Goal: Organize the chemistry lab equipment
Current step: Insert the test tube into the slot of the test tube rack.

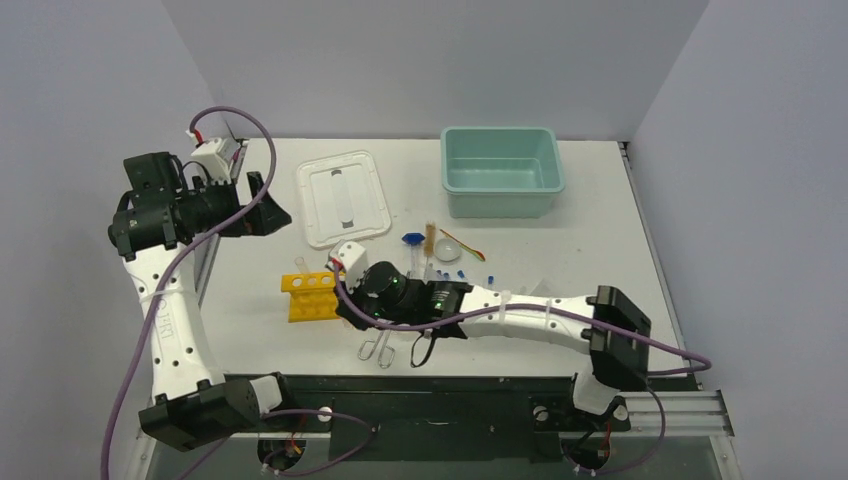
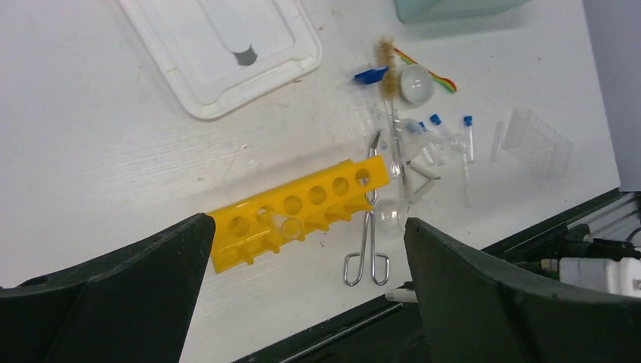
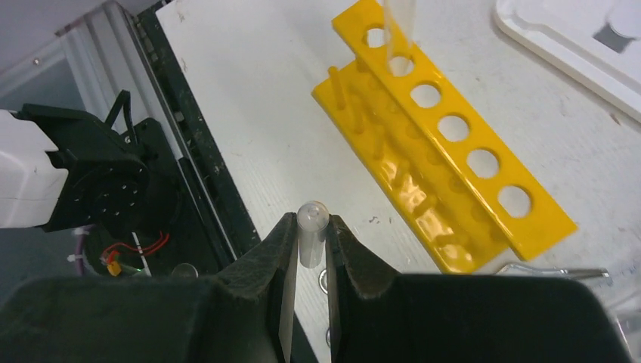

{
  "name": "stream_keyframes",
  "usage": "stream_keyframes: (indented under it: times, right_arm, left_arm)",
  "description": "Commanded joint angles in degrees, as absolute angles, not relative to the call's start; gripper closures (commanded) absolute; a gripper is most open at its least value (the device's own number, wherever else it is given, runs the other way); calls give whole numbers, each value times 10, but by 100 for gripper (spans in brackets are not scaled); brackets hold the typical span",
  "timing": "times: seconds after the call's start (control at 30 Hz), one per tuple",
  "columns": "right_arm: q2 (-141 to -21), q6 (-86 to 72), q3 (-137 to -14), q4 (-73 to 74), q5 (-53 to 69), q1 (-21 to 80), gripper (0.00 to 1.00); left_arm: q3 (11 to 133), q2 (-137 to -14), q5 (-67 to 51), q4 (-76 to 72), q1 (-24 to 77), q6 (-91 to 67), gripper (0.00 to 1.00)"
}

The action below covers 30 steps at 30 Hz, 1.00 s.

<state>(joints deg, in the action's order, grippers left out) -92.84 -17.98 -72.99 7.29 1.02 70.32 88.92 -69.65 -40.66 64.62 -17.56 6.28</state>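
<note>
Holding one clear glass tube [image 3: 311,231], clenched in my right gripper [image 3: 310,253] beside the yellow holed rack [image 3: 453,151], left gripper [image 2: 308,224] released and empty: light, slick, brittle, so I pinch gently near its upper end.

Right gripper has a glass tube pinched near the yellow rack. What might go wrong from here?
1. The right gripper pinches the smooth glass tube between narrow fingertips; it may tilt or slip when it meets a hole.
2. A second tube already stands in the yellow rack; a swing across could knock it.
3. The metal tongs and loose glassware lie right beside the rack; a low arm might sweep them.
</note>
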Motion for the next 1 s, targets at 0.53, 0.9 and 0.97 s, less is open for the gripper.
stream_keyframes:
  times: [0.53,0.9,0.97]
  right_arm:
    - [-1116,-14,-797,-258,-87,739,100]
    - [-1178,-4,-840,-276,-92,737,100]
    - [-1185,7,-844,-276,-94,737,100]
  left_arm:
    - [904,-716,-297,710,-254,121,3]
    - [899,-712,-301,718,-257,141,3]
    - [898,-711,-300,718,-257,144,3]
